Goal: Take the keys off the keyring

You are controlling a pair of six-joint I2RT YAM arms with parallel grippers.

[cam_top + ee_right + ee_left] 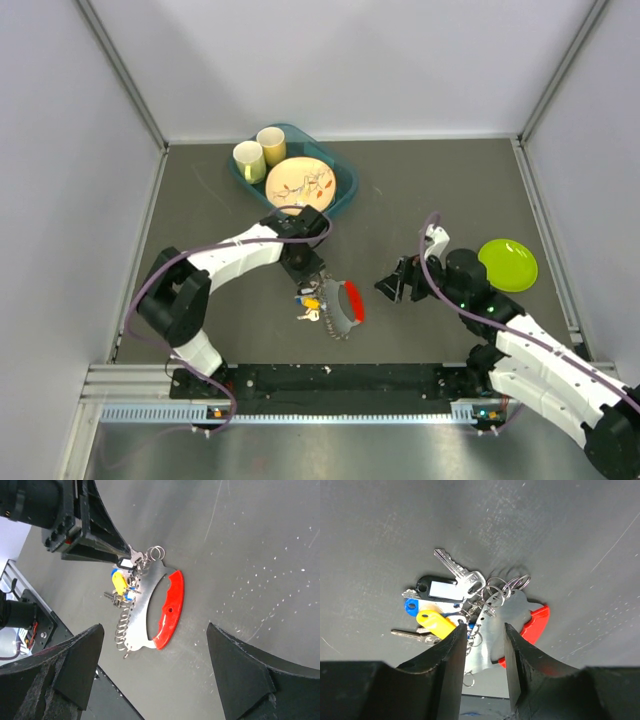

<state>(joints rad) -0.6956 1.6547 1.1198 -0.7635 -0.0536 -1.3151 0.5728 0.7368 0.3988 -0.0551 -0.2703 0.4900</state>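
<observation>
The keys (436, 622) lie bunched on the dark table: yellow and blue heads, a black tag, plain silver ones. They hang on small rings (507, 586) of the keyring, a flat metal crescent with a red curved clip (538, 622). My left gripper (485, 632) is open just above it, jaws on either side of the metal crescent's edge, holding nothing. In the top view it (306, 284) is right over the keys (308, 305). My right gripper (155, 628) is wide open and empty, hovering right of the red clip (171, 607); it also shows in the top view (392, 285).
A teal tray (345, 192) at the back holds two cups (259, 153) and a patterned plate. A lime-green plate (508, 265) lies right of the right arm. The metal rail (330, 385) runs along the near edge, close to the keyring.
</observation>
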